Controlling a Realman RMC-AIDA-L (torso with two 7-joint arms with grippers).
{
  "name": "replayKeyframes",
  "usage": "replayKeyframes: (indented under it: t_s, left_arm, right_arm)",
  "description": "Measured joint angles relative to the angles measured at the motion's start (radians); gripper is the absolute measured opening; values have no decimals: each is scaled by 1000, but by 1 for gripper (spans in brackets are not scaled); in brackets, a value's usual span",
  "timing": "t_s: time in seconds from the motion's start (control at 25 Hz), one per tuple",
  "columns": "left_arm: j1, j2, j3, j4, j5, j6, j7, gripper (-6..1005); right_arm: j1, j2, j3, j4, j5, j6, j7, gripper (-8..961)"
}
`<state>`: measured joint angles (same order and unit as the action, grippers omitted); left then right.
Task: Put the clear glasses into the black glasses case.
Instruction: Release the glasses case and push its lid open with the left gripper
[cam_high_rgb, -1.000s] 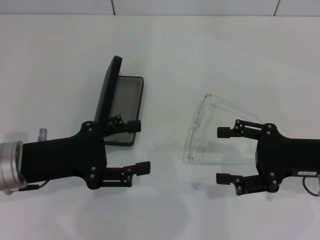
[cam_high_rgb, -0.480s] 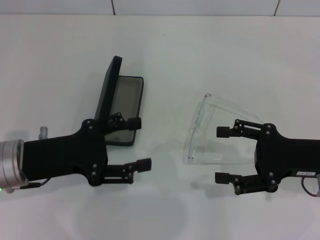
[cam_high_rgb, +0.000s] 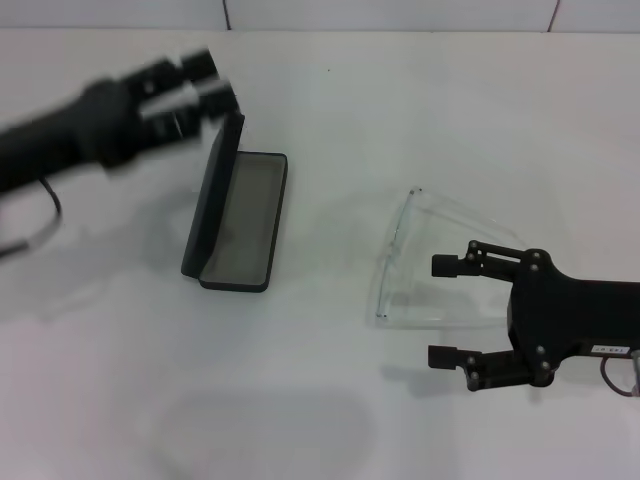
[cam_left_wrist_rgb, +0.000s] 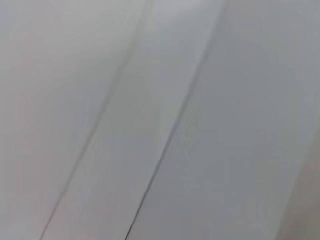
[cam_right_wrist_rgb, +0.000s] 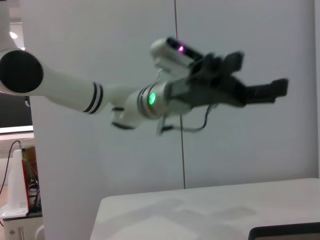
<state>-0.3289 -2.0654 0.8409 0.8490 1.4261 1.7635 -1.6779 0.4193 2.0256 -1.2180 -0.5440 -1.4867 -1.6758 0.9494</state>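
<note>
The black glasses case (cam_high_rgb: 250, 220) lies open at the table's middle left, its lid (cam_high_rgb: 213, 190) standing up on the left side and the grey lining showing. The clear glasses (cam_high_rgb: 425, 255) rest on the table to its right. My right gripper (cam_high_rgb: 438, 310) is open just right of the glasses, well above the table, with its far finger (cam_high_rgb: 455, 265) reaching over the clear frame and nothing gripped. My left gripper (cam_high_rgb: 212, 80) is raised at the far left above the lid's far end, blurred, fingers apart and empty. It also shows in the right wrist view as the left gripper (cam_right_wrist_rgb: 262, 75).
The white table (cam_high_rgb: 330, 410) runs up to a tiled wall (cam_high_rgb: 400, 12) at the back. The left wrist view shows only a pale wall panel (cam_left_wrist_rgb: 160, 120) with seams. A corner of the case (cam_right_wrist_rgb: 285, 232) shows in the right wrist view.
My left arm has swung up and away from the table's near left to the far left, above the case lid. The right gripper, glasses and case have stayed in place.
</note>
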Motion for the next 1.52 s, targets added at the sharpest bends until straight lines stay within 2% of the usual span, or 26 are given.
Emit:
replayKeyframes:
  t_s: [0.16, 0.24, 0.32, 0.44, 0.48, 0.64, 0.8, 1.08, 1.24, 1.52]
  left_arm:
    - [-77, 27, -29, 120, 114, -43, -259, 875]
    - [-111, 26, -27, 214, 227, -73, -390, 875]
    - [-145, 6, -19, 351, 399, -104, -537, 875]
    - [-190, -17, 14, 485, 616, -131, -704, 874]
    - [-207, -19, 42, 515, 680, -139, -771, 874]
    - [-252, -10, 110, 534, 779, -144, -900, 874]
    - [-296, -17, 150, 535, 935, -148, -991, 874]
    - [-333, -19, 301, 531, 1113, -205, -1122, 874]
    - [-343, -21, 354, 521, 1160, -225, -1152, 874]
    - [-383, -22, 359, 421, 1164, -265, -1153, 875]
  right_arm:
    - [0, 2, -1, 4, 7, -1, 0, 868]
    - [0, 3, -2, 10, 13, -1, 0, 868]
    - [4, 3, -3, 17, 16, -1, 0, 868]
    - [7, 2, -3, 27, 24, 0, 0, 868]
    - [8, 2, -3, 28, 26, 0, 0, 868]
    - [6, 2, -3, 32, 28, 2, 0, 867]
    - [7, 2, -4, 39, 37, 3, 0, 867]
    - [0, 2, -5, 40, 90, -1, -8, 867]
    - [2, 2, -10, 41, 99, 3, -11, 867]
    - [4, 2, -12, 48, 100, 4, -12, 867]
